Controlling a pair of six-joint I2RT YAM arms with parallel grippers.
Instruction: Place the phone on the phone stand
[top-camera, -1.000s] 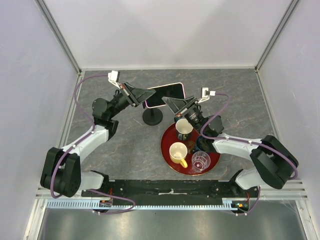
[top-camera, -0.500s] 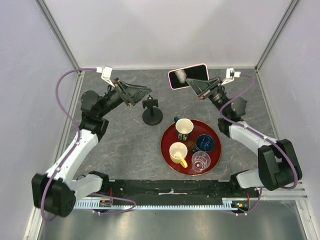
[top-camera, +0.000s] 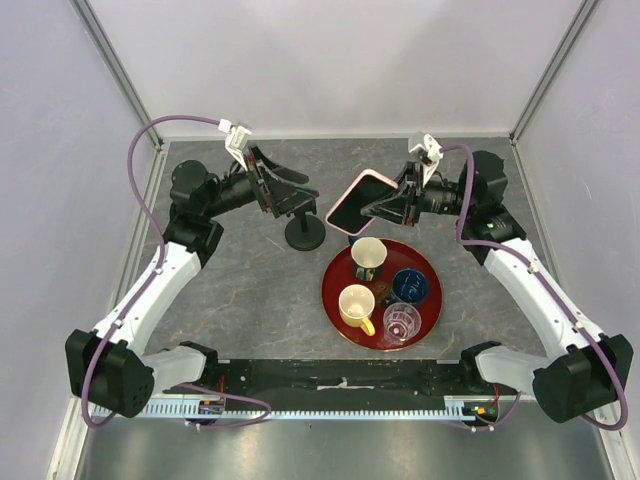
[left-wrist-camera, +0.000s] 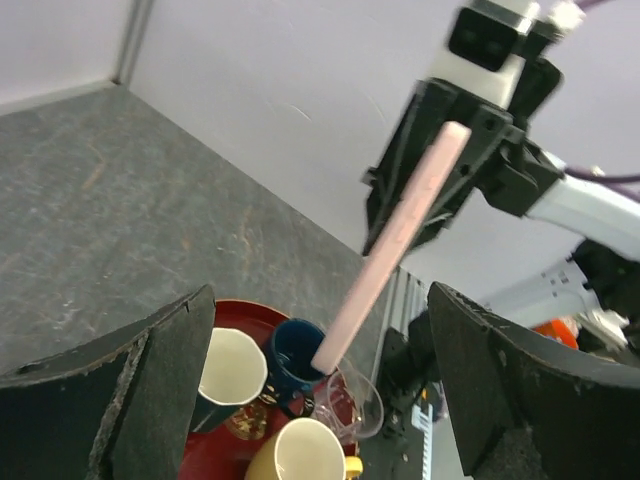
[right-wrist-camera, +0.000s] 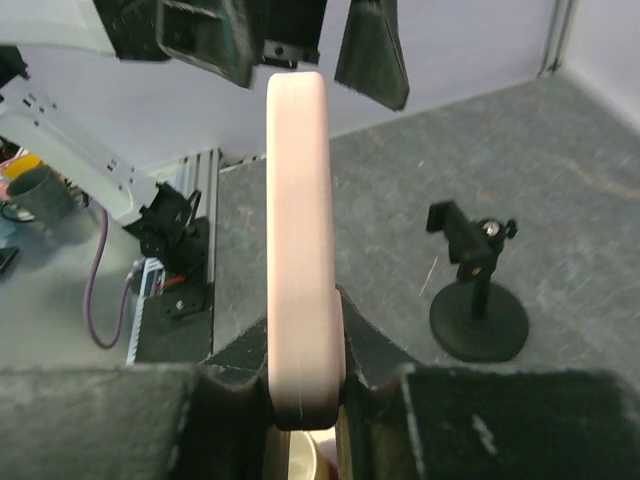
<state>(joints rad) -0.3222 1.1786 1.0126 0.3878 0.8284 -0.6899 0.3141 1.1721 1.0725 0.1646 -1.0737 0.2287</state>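
The phone (top-camera: 357, 203), black screen in a pink case, hangs tilted in the air just right of the phone stand (top-camera: 305, 236). My right gripper (top-camera: 386, 208) is shut on its right end. In the right wrist view the phone's pink edge (right-wrist-camera: 300, 220) rises from between the fingers of the right gripper (right-wrist-camera: 305, 392), and the phone stand (right-wrist-camera: 478, 296) stands bare on the table to the right. My left gripper (top-camera: 298, 192) hovers open over the stand's head. Seen from the left wrist, the phone (left-wrist-camera: 395, 250) slants between the left gripper's (left-wrist-camera: 320, 300) spread fingers without touching them.
A red round tray (top-camera: 329, 300) sits in front of the stand, carrying a dark cup (top-camera: 368, 257), a yellow cup (top-camera: 356, 305), a blue cup (top-camera: 410, 286) and a clear glass (top-camera: 401, 322). White walls close in the grey table on three sides.
The right gripper carried the phone off from above the stand to the back, then down to the stand's right. The left gripper opened wide and shifted over the stand.
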